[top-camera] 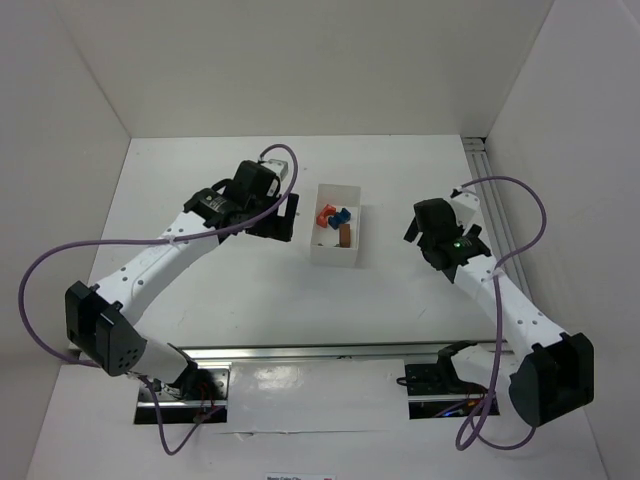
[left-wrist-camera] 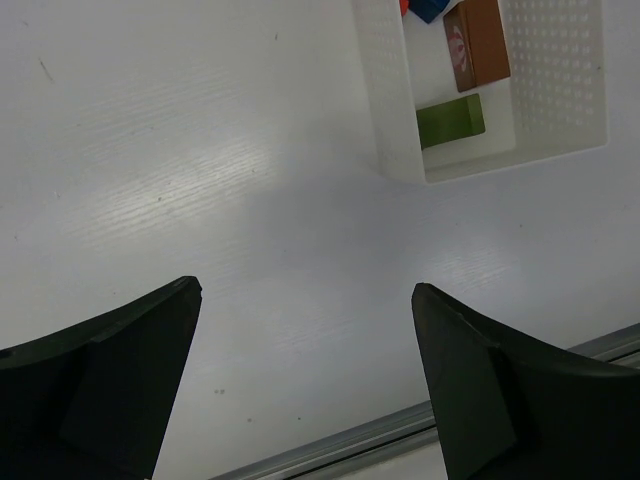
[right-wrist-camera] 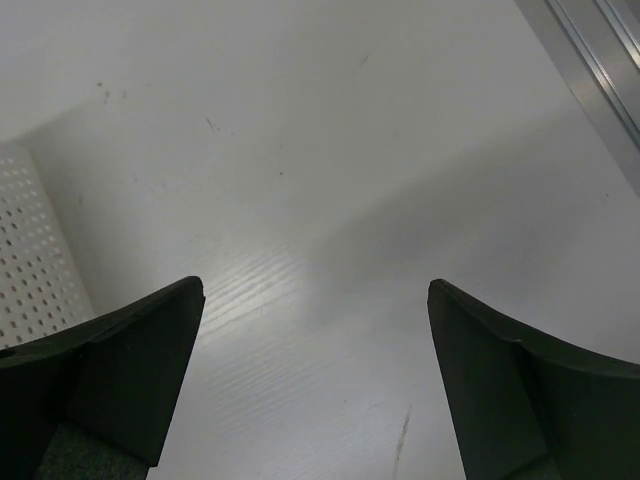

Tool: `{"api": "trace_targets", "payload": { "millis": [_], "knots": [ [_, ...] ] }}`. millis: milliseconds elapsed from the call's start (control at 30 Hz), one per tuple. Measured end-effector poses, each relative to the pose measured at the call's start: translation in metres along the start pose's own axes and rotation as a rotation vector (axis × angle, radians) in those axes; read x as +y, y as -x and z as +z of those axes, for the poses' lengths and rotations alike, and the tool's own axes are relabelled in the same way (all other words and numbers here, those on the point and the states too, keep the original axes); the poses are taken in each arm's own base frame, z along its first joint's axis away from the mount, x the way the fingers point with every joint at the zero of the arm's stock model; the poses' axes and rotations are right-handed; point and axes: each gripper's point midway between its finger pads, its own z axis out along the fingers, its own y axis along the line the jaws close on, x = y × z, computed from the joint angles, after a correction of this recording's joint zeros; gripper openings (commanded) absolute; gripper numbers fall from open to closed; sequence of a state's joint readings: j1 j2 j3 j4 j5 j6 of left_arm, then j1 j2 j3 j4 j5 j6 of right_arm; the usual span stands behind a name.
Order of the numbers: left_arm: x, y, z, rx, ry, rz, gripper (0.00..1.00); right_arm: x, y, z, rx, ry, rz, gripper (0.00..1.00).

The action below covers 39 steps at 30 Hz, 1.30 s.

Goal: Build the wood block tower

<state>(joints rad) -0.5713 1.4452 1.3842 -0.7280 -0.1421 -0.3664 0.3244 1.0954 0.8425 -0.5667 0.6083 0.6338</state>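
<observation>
The wood blocks lie loose in a white tray (top-camera: 335,260) at mid-table: a red one (top-camera: 325,214), a blue one (top-camera: 342,214), a brown-orange one (top-camera: 345,236) and an olive green one. In the left wrist view the tray (left-wrist-camera: 385,90) holds the brown-orange block (left-wrist-camera: 478,42), an olive green block (left-wrist-camera: 450,120) and a blue corner (left-wrist-camera: 432,10). My left gripper (top-camera: 283,215) (left-wrist-camera: 306,288) hangs open just left of the tray, over bare table. Right of the tray, my right gripper (top-camera: 428,236) (right-wrist-camera: 316,287) is open and empty too. No block is stacked.
A metal rail (top-camera: 320,352) runs along the near edge between the arm bases; it shows low in the left wrist view (left-wrist-camera: 400,425). Another rail (right-wrist-camera: 590,60) lines the right side. The tray's perforated wall (right-wrist-camera: 30,260) sits at the right wrist view's left edge. White walls enclose the table.
</observation>
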Motion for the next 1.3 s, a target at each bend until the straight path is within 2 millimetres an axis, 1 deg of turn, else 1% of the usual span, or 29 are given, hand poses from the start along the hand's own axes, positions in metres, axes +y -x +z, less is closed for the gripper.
{"api": "trace_targets", "payload": {
  "millis": [167,233,333,400,533,567,633,767,800,867,933,967,1033,1100,1133,1200,1233,1300],
  "knots": [
    [-0.005,0.000,0.000,-0.001,-0.013,0.007,1.00,-0.005,-0.017,0.009,0.056,-0.046,-0.048,1.00],
    [-0.013,0.002,0.002,0.003,-0.025,0.021,1.00,-0.005,-0.019,0.008,0.070,-0.039,-0.055,1.00],
    [-0.034,0.011,0.009,-0.001,-0.047,0.053,1.00,-0.002,-0.020,0.005,0.079,-0.015,-0.056,1.00],
    [-0.053,0.018,0.016,-0.006,-0.065,0.076,1.00,-0.001,-0.018,0.001,0.078,0.003,-0.054,1.00],
    [-0.088,0.032,0.034,-0.012,-0.090,0.096,0.98,-0.002,-0.009,-0.012,0.061,0.039,-0.041,1.00],
    [-0.094,0.034,0.038,-0.013,-0.090,0.096,0.98,-0.002,-0.006,-0.016,0.053,0.049,-0.034,1.00],
    [-0.108,0.043,0.050,-0.020,-0.083,0.089,0.98,-0.001,0.004,-0.025,0.024,0.076,-0.012,1.00],
    [-0.130,0.059,0.082,-0.033,-0.060,0.063,0.91,-0.003,0.022,-0.043,-0.033,0.122,0.021,1.00],
    [-0.134,0.060,0.090,-0.032,-0.053,0.056,0.91,-0.003,0.025,-0.046,-0.044,0.131,0.026,1.00],
    [-0.141,0.062,0.109,-0.026,-0.037,0.054,0.87,-0.002,0.032,-0.051,-0.059,0.142,0.034,1.00],
    [-0.147,0.064,0.128,-0.024,-0.026,0.049,0.86,-0.001,0.036,-0.053,-0.065,0.148,0.038,1.00],
    [-0.149,0.065,0.136,-0.022,-0.019,0.044,0.84,0.000,0.037,-0.054,-0.065,0.152,0.039,1.00],
    [-0.153,0.063,0.153,-0.017,-0.008,0.041,0.82,0.000,0.037,-0.055,-0.064,0.156,0.039,0.98],
    [-0.155,0.058,0.167,-0.003,0.005,0.047,0.75,0.001,0.037,-0.055,-0.062,0.159,0.036,0.96],
    [-0.155,0.055,0.173,0.004,0.011,0.048,0.75,0.001,0.037,-0.055,-0.062,0.159,0.035,0.96],
    [-0.155,0.048,0.184,0.020,0.023,0.055,0.71,0.001,0.037,-0.056,-0.062,0.161,0.034,0.91],
    [-0.154,0.044,0.188,0.027,0.031,0.057,0.67,0.001,0.037,-0.056,-0.062,0.162,0.033,0.89],
    [-0.152,0.038,0.195,0.040,0.043,0.058,0.62,0.000,0.038,-0.057,-0.064,0.164,0.032,0.85]
  ]
}}
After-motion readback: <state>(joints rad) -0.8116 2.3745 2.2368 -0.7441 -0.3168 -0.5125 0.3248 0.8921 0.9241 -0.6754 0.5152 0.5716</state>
